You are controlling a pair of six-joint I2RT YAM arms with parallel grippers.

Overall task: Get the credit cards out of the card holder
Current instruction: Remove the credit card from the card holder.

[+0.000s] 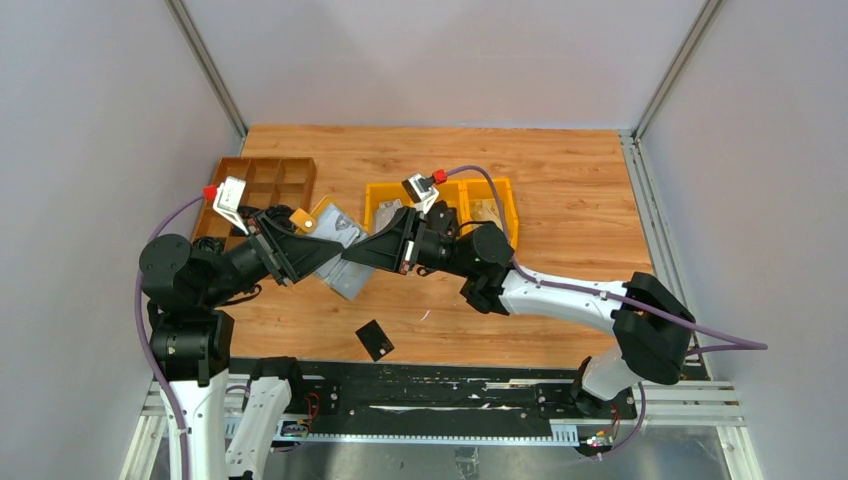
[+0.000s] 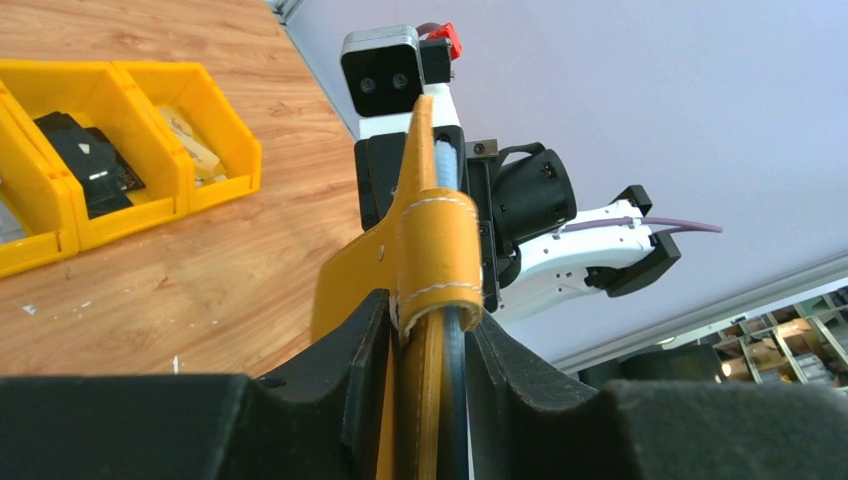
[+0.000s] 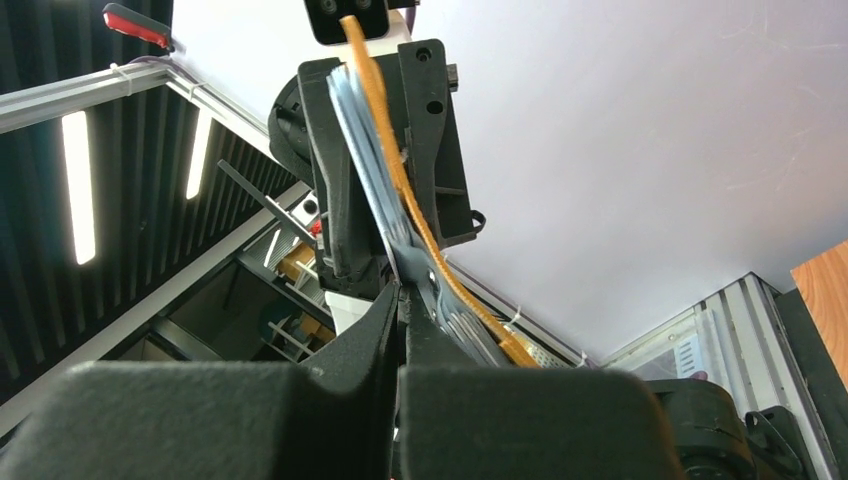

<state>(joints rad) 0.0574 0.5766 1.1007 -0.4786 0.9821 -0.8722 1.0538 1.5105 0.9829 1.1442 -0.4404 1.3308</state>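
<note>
Fingers [image 2: 352, 345] of left gripper [image 2: 425, 345] clamp the mustard card holder [image 1: 340, 235], held open above the table [image 1: 500, 170]; right gripper [image 3: 400, 300] fingers [image 3: 360, 330] pressed together at its grey lining edge; one black credit card [image 1: 374, 340] lies flat below.

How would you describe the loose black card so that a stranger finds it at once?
Look at the wooden table, near the edge where the robot is bolted. There, on the near side of the mustard card holder held in the air, lies the black card. It alone lies flat on bare wood, outside the yellow bins.
</note>
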